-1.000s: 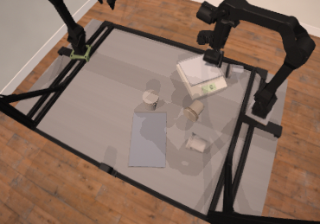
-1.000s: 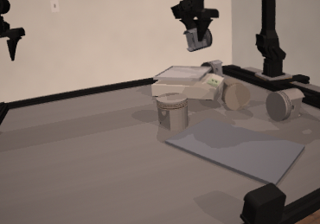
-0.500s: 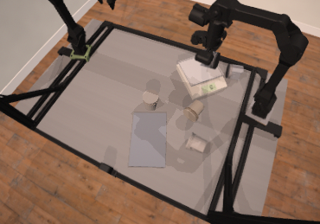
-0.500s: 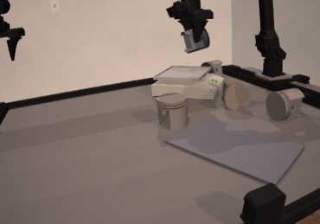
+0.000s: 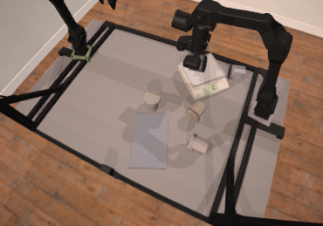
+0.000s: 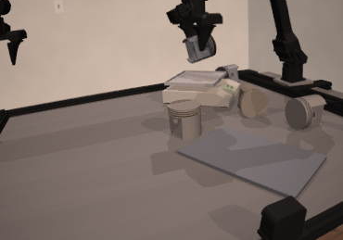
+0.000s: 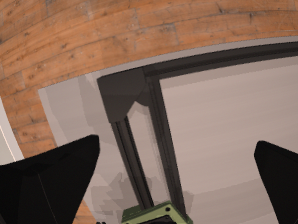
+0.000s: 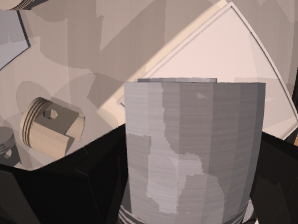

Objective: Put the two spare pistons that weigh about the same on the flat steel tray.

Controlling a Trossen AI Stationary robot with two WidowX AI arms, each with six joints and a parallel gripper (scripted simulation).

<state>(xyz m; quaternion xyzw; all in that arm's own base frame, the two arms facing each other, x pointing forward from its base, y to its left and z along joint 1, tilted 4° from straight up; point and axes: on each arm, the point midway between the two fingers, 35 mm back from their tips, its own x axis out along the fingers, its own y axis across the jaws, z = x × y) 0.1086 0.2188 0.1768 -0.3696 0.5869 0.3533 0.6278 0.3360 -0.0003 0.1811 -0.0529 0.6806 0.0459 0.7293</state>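
scale on the bench, beyond the bare steel tray; grey piston tilted above its pan, gripped by the right gripper, the nearer one; left gripper wide, well apart.

The tray looked like smooth, matt blue-grey metal, and the floor like brown wood planks.

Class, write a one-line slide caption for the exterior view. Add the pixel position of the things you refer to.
The right gripper (image 6: 202, 47) (image 8: 184, 132) holds a gray piston (image 6: 194, 52) (image 8: 194, 145) above the bench.
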